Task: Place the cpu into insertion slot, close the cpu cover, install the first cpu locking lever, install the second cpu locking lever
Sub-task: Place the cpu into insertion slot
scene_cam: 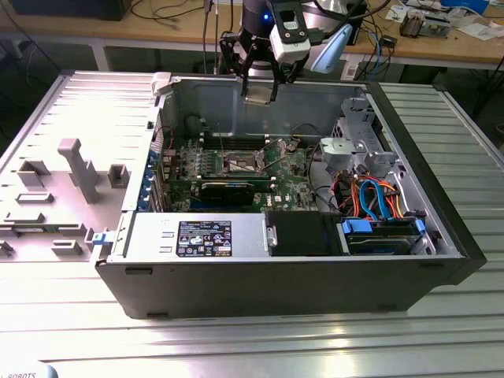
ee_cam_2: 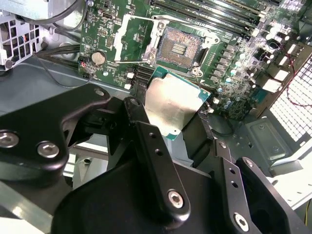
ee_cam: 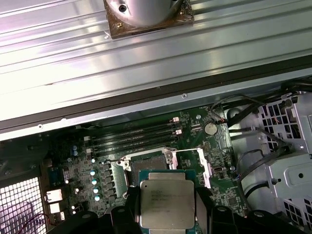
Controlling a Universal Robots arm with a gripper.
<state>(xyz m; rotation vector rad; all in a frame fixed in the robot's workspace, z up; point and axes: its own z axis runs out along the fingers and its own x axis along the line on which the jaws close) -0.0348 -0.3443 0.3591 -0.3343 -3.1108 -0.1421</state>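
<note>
My gripper [scene_cam: 258,85] hangs above the open computer case, over its far wall, shut on the cpu [ee_cam_2: 173,105], a flat square chip with a silver top. In both wrist views the black fingers [ee_cam_2: 146,131] clamp the cpu [ee_cam: 167,199] by two opposite edges. Below it, on the green board, the insertion slot [ee_cam_2: 178,47] lies uncovered, showing its dark centre. The cpu cover [ee_cam_2: 135,39], a thin metal frame, is swung open beside the slot. A thin wire locking lever [ee_cam: 136,157] runs along the slot's edge. The slot [scene_cam: 240,164] sits mid-board in the exterior view.
Long memory slots [scene_cam: 236,142] run behind the socket and a black expansion card [scene_cam: 228,190] stands in front of it. A power supply [scene_cam: 197,236] fills the near side. A drive cage with orange and blue cables [scene_cam: 378,201] sits at the exterior view's right. Grey fixtures [scene_cam: 79,169] stand outside the case.
</note>
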